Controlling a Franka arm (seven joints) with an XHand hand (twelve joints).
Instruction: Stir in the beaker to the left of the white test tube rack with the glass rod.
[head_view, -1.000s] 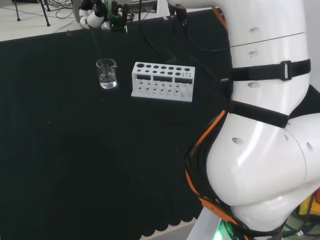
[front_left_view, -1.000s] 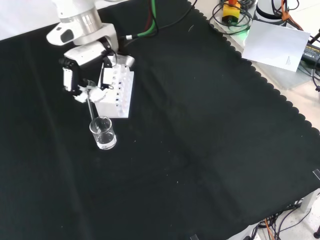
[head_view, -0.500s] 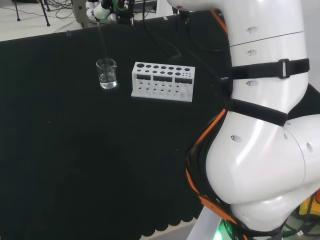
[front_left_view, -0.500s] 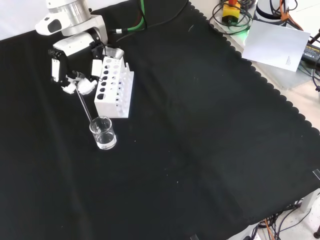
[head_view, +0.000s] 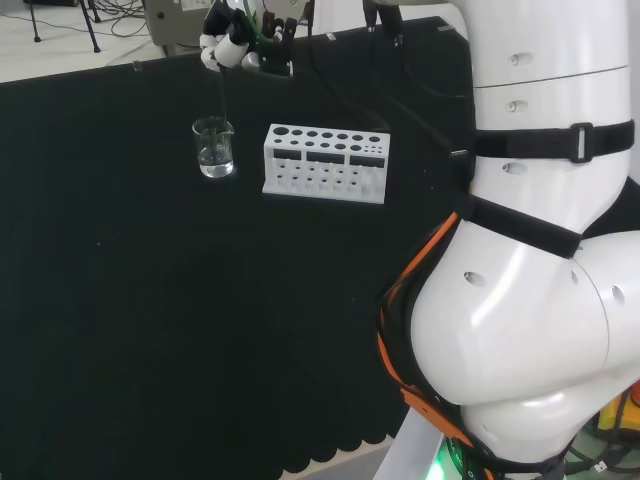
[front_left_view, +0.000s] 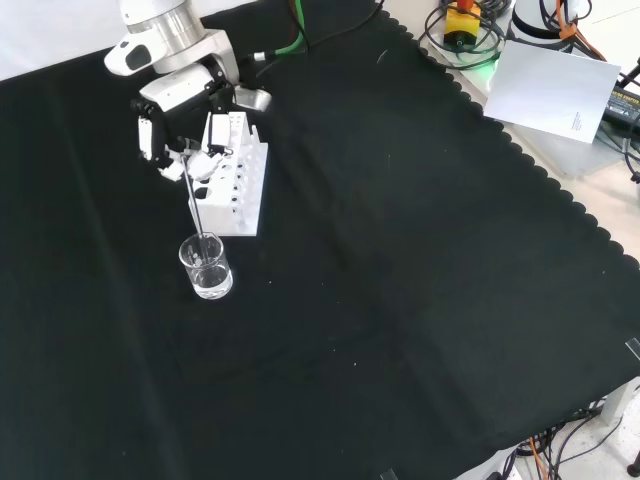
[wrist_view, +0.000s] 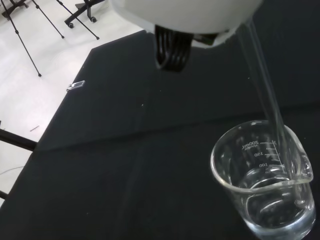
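The robot hand pinches the glass rod, dipped in the beaker on black cloth.

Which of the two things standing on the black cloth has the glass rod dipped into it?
The clear beaker with liquid in it; the hand holds the glass rod down into it. The white test tube rack beside it has empty holes.
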